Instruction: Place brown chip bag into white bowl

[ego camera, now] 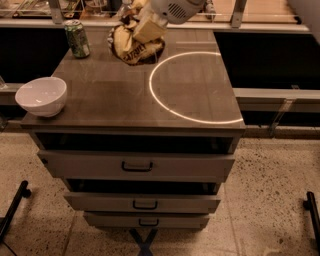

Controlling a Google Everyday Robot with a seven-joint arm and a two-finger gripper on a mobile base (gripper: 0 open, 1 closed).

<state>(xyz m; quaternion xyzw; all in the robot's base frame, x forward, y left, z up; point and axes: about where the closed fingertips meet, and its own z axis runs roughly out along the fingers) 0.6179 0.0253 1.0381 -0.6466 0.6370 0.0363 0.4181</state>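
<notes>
Speckled terrazzo floor [270, 200] all round, dark shelving behind. In the middle sits the brown table [100, 95], a cabinet really, with three drawers [135, 165] down the front, each pulled out a little. A bright ring of light [150, 87] is reflected on the right half of the top.

My arm [175, 9] comes in from the top edge, and my claw [147, 31] hangs over the far side of the table, just left of that ring. It's clamped on the brown chip bag [131, 47]; the bag bunches up under it with the dark lettering facing out. I can't tell for sure whether the bottom of the bag brushes the table or hangs clear of it.

The white bowl [41, 96] is at the near left corner, close to the edge and well apart from the bag. It's empty. A green can [77, 38] stands at the far left corner.

So I'd call this the carry step: the bag is gripped but not delivered. Next I need to swing left and toward the front, passing to the right of the can, and stop over the bowl. The bag looks longer than the bowl is wide, so I should drop it end first — and gently, or that light bowl could scoot off the edge.
</notes>
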